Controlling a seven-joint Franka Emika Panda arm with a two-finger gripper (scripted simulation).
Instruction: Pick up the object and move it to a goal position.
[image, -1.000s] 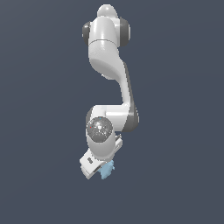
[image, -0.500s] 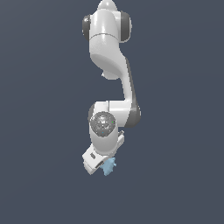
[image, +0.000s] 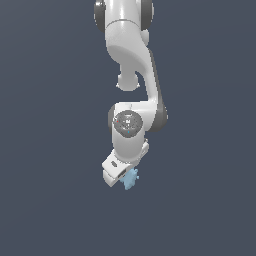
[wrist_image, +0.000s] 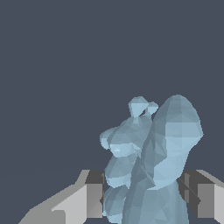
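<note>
Writing: none readable on arm, gripper or lump in either view.
Surface: flat, even slate-grey field filling both views; no edge, seam or shadow line to tell floor from wall.
Room: nothing but that grey backdrop behind the arm.
Arm: glossy white jointed robot arm with dark grey joint bands (image: 131, 75), entering at the top centre of the exterior view and hanging down through the middle of the frame, a round grey cap on its lower joint.
Gripper: white boxy gripper (image: 121, 176), just below centre of the exterior view, tilted toward the lower left of that frame.
Fingers: pale grey fingers with darker grey inner pads (wrist_image: 93, 194), one on each side of the lump in the wrist view, pressed against its lower part and pinching it.
Object: small pale sky-blue faceted lump with jagged, knobbly edges (image: 131, 179) (wrist_image: 151, 162), held between the fingers; in the exterior view, just to the right of the gripper body and poking out below it, lower centre of the frame; in the wrist view, filling the lower right, with small knobs at its top.
</note>
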